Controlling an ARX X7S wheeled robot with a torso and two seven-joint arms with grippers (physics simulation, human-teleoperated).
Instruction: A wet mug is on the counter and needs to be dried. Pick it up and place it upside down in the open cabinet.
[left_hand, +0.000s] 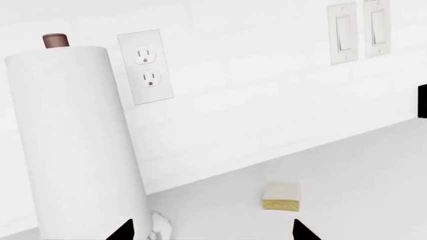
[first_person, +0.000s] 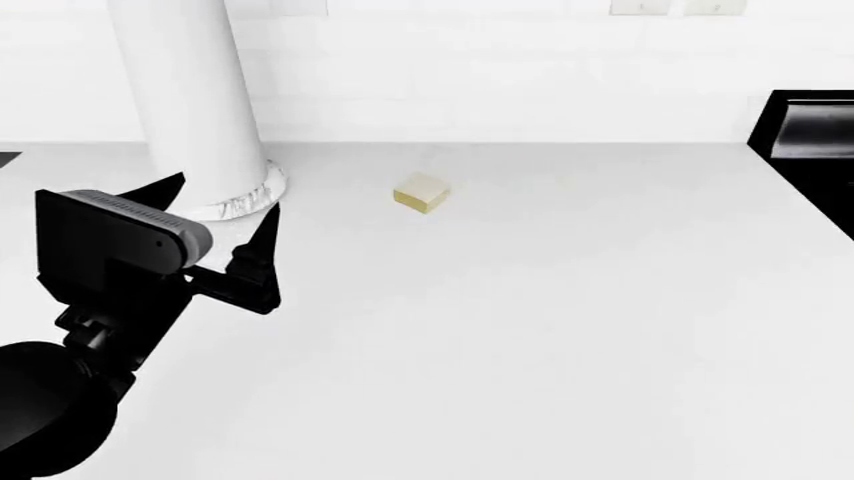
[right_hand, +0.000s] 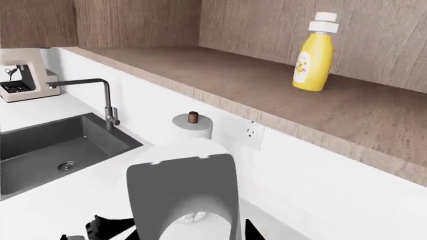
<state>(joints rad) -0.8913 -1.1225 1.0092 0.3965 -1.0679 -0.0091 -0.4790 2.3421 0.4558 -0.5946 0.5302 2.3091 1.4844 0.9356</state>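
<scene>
White and glossy, the mug (right_hand: 183, 192) fills the near part of my right wrist view, held upside-up or tilted I cannot say, with its handle facing the camera. The dark fingers (right_hand: 107, 227) of the right gripper (right_hand: 173, 231) show at either side of its lower edge, closed around it. That gripper does not appear in the head view.

On the head camera my left gripper (first_person: 224, 235) hangs low over the white bench (first_person: 561, 340), its black fingers (first_person: 260, 270) spread apart with nothing between them. Just beyond them stands the paper towel roll (first_person: 187, 100), upright on its crinkled base. In the left wrist view the two fingertips frame the foot of that roll and a small yellow sponge (left_hand: 281, 196) lying flat on the bench, apart from both fingers.

Farther out, the wall carries a double outlet (left_hand: 145, 66) and two light switches (left_hand: 359, 30). The black stove top (first_person: 807, 135) sits at the bench's far right edge. From the right wrist I see a dark sink (right_hand: 47, 150) with its faucet (right_hand: 100, 97), and above it the open wooden cabinet shelf (right_hand: 267, 95) holding a yellow bottle (right_hand: 313, 55).
</scene>
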